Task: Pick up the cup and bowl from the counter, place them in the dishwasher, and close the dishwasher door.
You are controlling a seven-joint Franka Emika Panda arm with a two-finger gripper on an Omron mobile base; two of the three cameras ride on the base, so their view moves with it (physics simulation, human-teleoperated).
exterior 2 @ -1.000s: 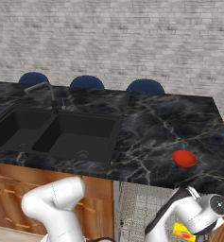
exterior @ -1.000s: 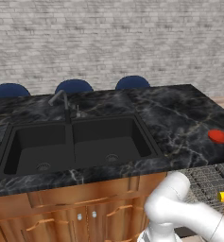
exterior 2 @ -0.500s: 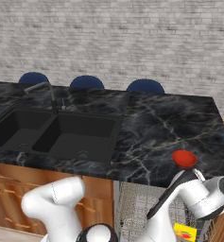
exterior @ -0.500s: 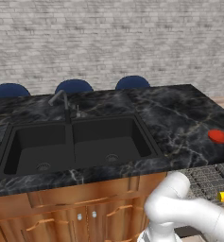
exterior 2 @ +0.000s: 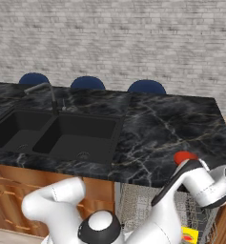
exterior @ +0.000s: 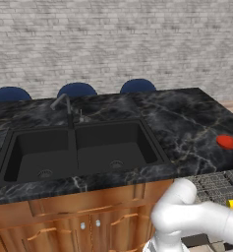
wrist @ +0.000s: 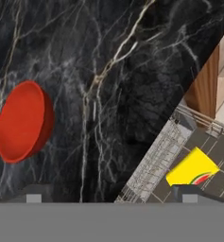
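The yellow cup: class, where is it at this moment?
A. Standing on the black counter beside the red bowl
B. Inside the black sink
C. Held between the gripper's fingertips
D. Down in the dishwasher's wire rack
D: the yellow cup lies among the grey wires of the dishwasher rack below the counter edge, while the red bowl sits alone on the marble.

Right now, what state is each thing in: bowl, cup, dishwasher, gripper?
red bowl: upright on the black marble counter, empty, not held.
yellow cup: down in the dishwasher rack, partly hidden.
dishwasher door: open, rack exposed.
gripper: fingertips apart, nothing between them, above the counter edge.
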